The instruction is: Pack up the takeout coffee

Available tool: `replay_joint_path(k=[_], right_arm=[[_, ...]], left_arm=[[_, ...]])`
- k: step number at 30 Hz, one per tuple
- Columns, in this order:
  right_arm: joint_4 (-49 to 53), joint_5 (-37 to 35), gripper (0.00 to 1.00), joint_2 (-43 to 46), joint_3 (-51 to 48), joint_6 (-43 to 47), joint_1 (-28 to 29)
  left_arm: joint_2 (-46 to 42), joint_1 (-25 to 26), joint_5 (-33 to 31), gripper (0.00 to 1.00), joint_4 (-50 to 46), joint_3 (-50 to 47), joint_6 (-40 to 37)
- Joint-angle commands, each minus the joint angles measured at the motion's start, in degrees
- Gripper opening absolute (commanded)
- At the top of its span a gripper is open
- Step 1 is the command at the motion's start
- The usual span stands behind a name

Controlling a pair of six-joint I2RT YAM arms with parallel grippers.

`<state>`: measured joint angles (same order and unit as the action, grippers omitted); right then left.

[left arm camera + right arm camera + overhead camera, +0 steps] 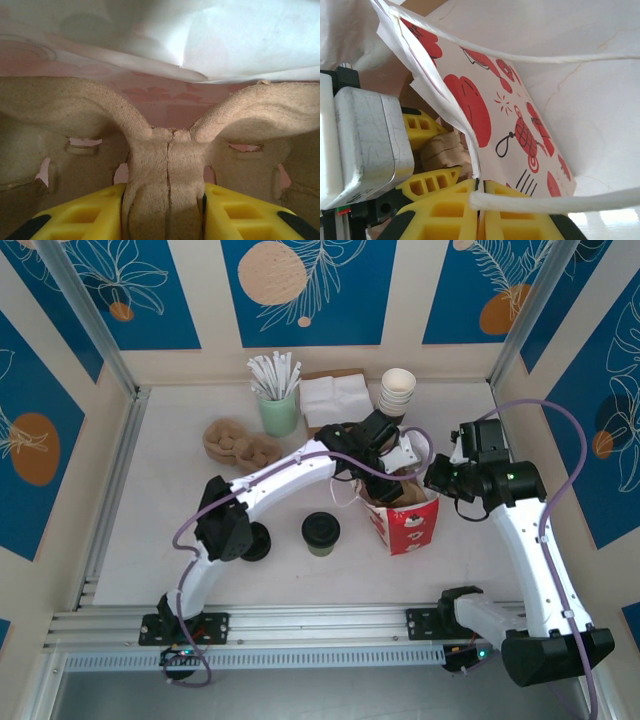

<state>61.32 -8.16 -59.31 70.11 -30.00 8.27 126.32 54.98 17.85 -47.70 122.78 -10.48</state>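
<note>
The takeout coffee point(321, 532), a short cup with a black lid, stands on the table left of the red-and-white paper bag point(405, 515). My left gripper point(385, 465) reaches into the bag's mouth. In the left wrist view it point(165, 210) is shut on the centre post of a brown pulp cup carrier point(167, 170), with the bag's inner wall point(225, 35) behind. My right gripper point(437, 478) sits at the bag's right rim. Seen from the right wrist, it point(481, 192) is shut on the edge of the bag point(520, 130), and the carrier point(442, 150) shows inside.
A loose black lid point(255, 540) lies by the left arm. At the back stand a green cup of white stirrers point(277, 405), napkins point(335, 398), stacked cream cups point(397, 390) and more pulp carriers point(238, 443). The bag's string handles point(545, 202) cross the right wrist view.
</note>
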Motion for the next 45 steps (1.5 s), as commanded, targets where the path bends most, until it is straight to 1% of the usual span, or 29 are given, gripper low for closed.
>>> replay_joint_path(k=[1, 9, 13, 21, 45], right_arm=[[3.3, -7.0, 0.11, 0.8, 1.3, 0.1, 0.9], [4.5, -11.3, 0.1, 1.0, 2.5, 0.8, 1.7], [4.4, -12.3, 0.1, 0.7, 3.4, 1.2, 1.7], [3.7, -10.8, 0.09, 0.2, 3.8, 0.6, 1.8], [3.8, -10.2, 0.04, 0.1, 3.3, -0.2, 2.9]], left_arm=[[2.1, 0.0, 2.0, 0.38, 0.0, 1.6, 0.4], [3.6, 0.0, 2.2, 0.38, -0.5, 2.1, -0.4], [4.5, 0.1, 1.5, 0.38, -1.6, 3.0, -1.0], [5.8, 0.8, 0.3, 0.38, -2.7, 3.6, -1.7], [10.0, 1.0, 1.1, 0.39, -3.4, 4.9, -1.8]])
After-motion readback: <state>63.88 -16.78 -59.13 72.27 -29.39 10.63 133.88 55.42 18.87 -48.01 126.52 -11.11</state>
